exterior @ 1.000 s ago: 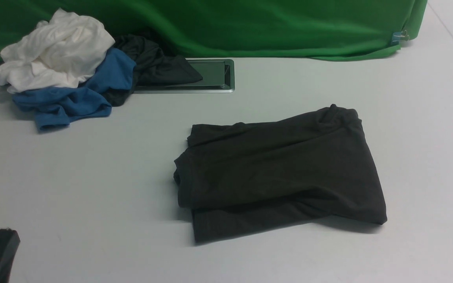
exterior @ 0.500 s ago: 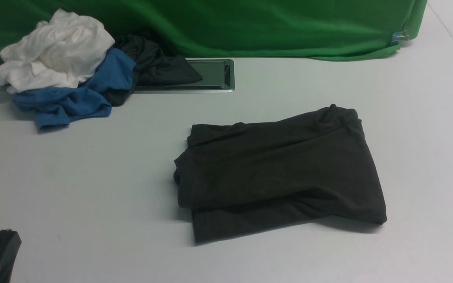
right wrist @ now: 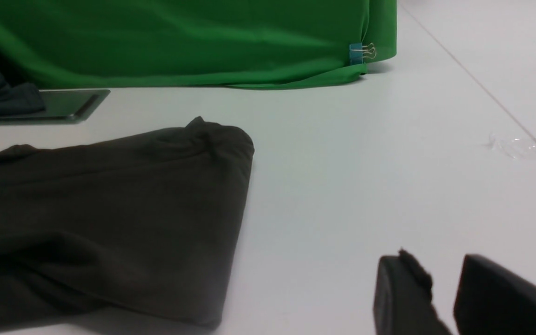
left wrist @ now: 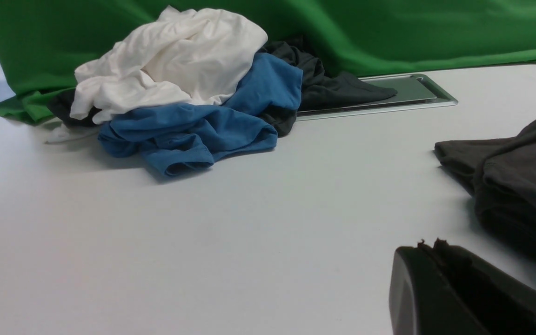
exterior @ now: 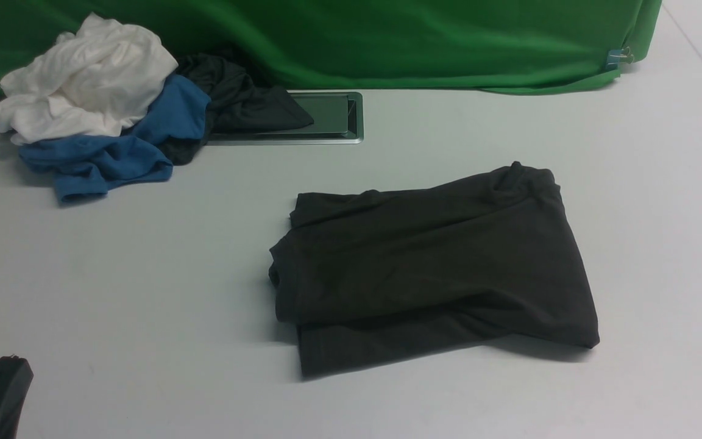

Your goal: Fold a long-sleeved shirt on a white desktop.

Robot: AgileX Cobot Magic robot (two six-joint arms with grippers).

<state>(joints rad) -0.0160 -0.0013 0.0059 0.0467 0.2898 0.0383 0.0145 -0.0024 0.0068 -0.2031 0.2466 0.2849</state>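
The long-sleeved shirt lies folded into a squat bundle about mid-counter, a bit toward the right edge, well clear of the heap of other clothes piled at the far left corner by the green backdrop. It looks like soft, limp cotton w/ a matte face: light, no stiffness, so I'd guess it sags and slides apart if lifted from one point, & the layers would shift over each other on the smooth white counter. Stacked layers show along the near edge, with thick rolled folds at the left end, and the far right corner has a bunched nub. Best hold, I reckon, is a pinch through all layers at an edge, two corners at once, not the top ply alone. Left gripper sits low near the counter's near left corner, fingers pressed together, nothing in them. Right gripper is off the shirt's right side, fingers a little apart, holding nothing
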